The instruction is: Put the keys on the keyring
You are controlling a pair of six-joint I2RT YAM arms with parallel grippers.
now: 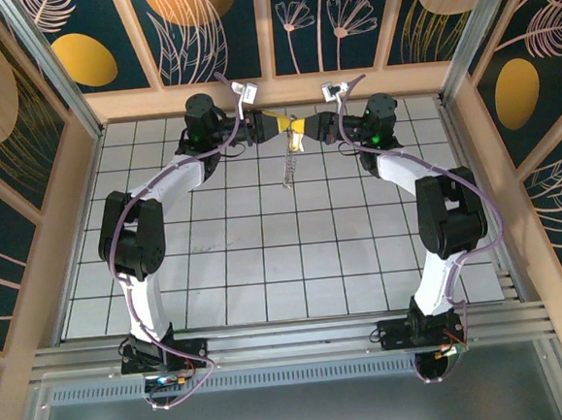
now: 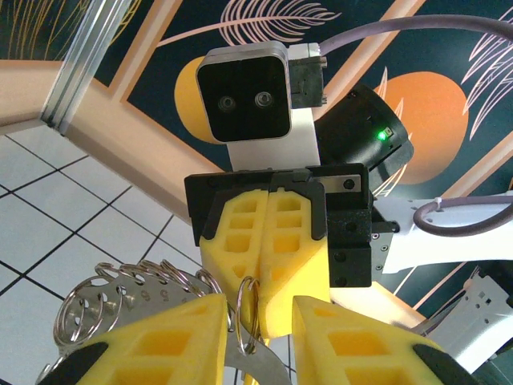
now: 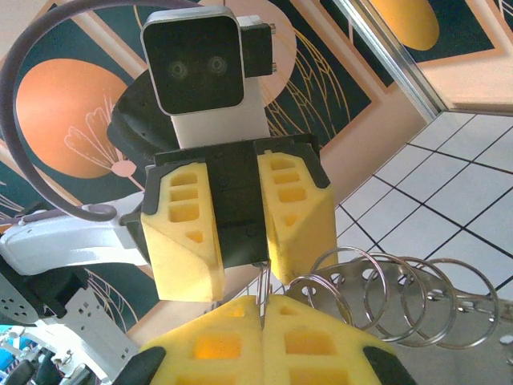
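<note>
1. Both arms meet at the upper centre of the top view, over the far rows of the tiled bench (image 1: 265, 260). The left pincer (image 1: 276, 126) and the right pincer (image 1: 304, 128) face each other tip to tip, almost touching.
2. The right pincer (image 3: 262, 309) is pressed fully closed. A thin wire loop of the keyring (image 3: 401, 298) rises from the seam between its yellow pads, so it appears to be holding the keyring by one ring. The left wrist view agrees: the right pincer (image 2: 268, 269) has its pads (image 2: 240, 241) flush together, with a ring just in front of them.
3. The left pincer (image 2: 256, 321) stands narrowly apart, and that same ring sits in the gap. The right wrist view also shows dark space between the left pincer's (image 3: 240, 265) pads. A flat piece of grey metal lies low in the gap, but I cannot tell what it is or whether it is gripped.
4. The keyring (image 1: 291, 170) hangs long and narrow below the two tips, clear of the bench. In the left wrist view its linked rings (image 2: 136, 297) trail to the lower left.
5. The key (image 1: 298, 139) is probably the small gold glint just under the tips. It is too small to tell whether it is already threaded.
6. My judgement is that the task is mid-way. The ring is lifted and presented, but the threading itself does not look finished.
</note>
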